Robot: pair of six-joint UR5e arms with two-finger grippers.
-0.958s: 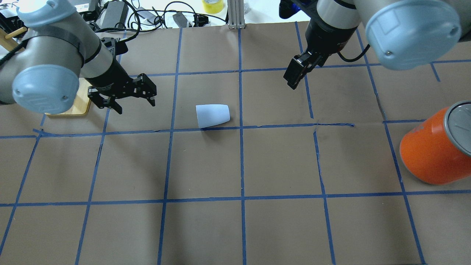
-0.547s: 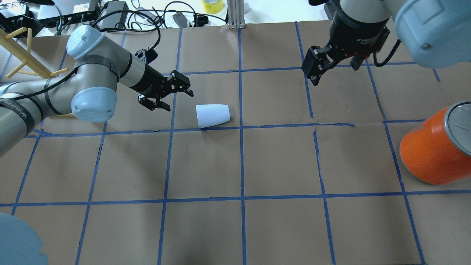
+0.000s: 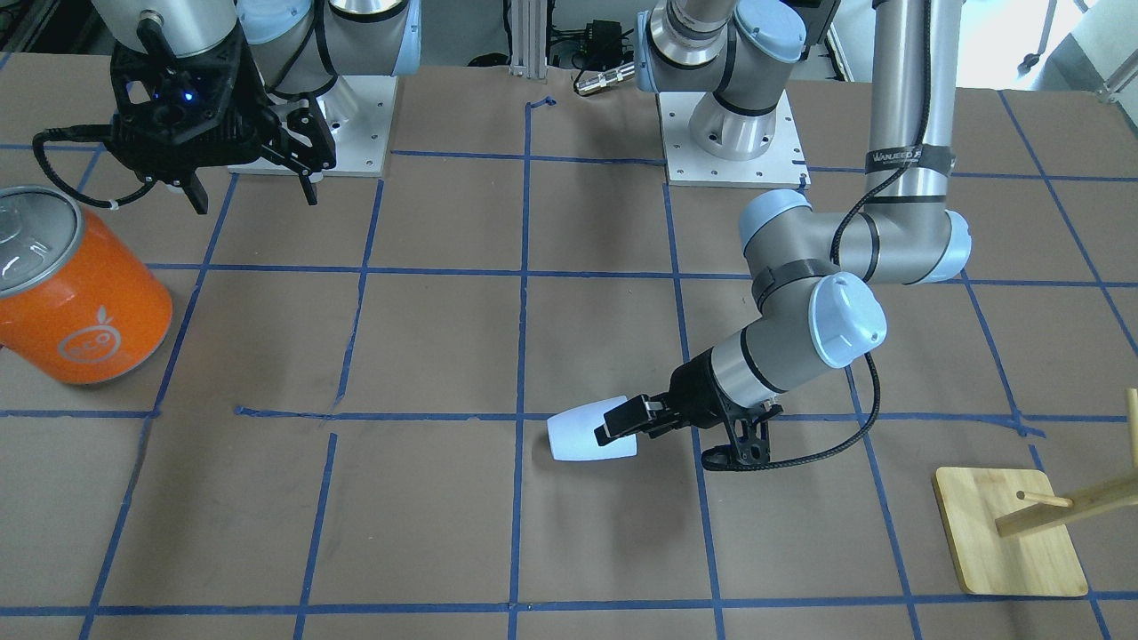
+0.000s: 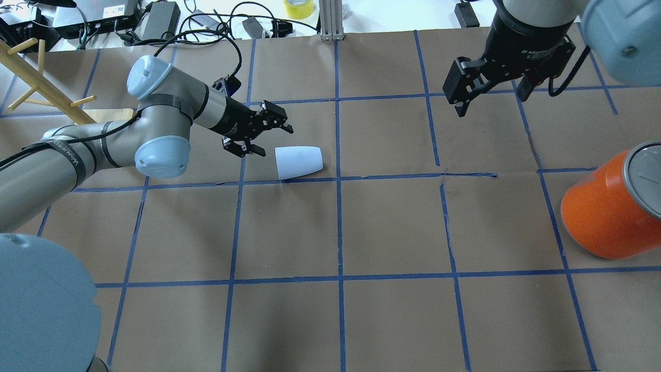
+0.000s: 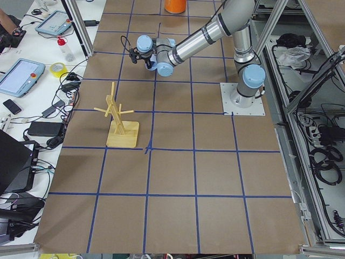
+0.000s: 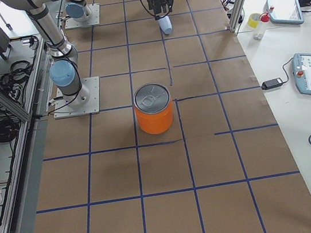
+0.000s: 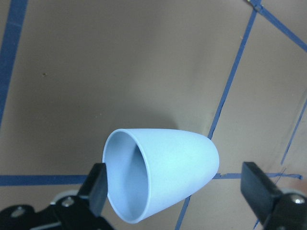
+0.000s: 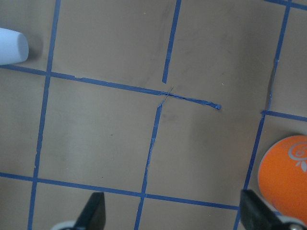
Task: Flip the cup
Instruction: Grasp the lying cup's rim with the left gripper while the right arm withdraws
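The cup [image 4: 298,162] is a small pale blue-white tumbler lying on its side on the brown paper, with its open mouth towards my left arm. It also shows in the front view [image 3: 582,434], the left wrist view [image 7: 163,177] and the right wrist view [image 8: 12,45]. My left gripper [image 4: 275,141] is open at the cup's mouth. In the left wrist view [image 7: 177,194] its fingers stand on either side of the rim, not closed on it. My right gripper [image 4: 490,98] is open and empty, high at the far right, well away from the cup.
A large orange can [image 4: 609,206] with a silver lid stands at the right edge, also seen in the front view [image 3: 80,302]. A wooden peg rack [image 4: 41,82] on a board [image 3: 1009,533] stands at the far left. Cables and tape lie beyond the table's far edge.
My left arm has swung right and lowered, bringing its open gripper from the rack side up to the cup's mouth. My right gripper has moved right and back. The cup has not moved.
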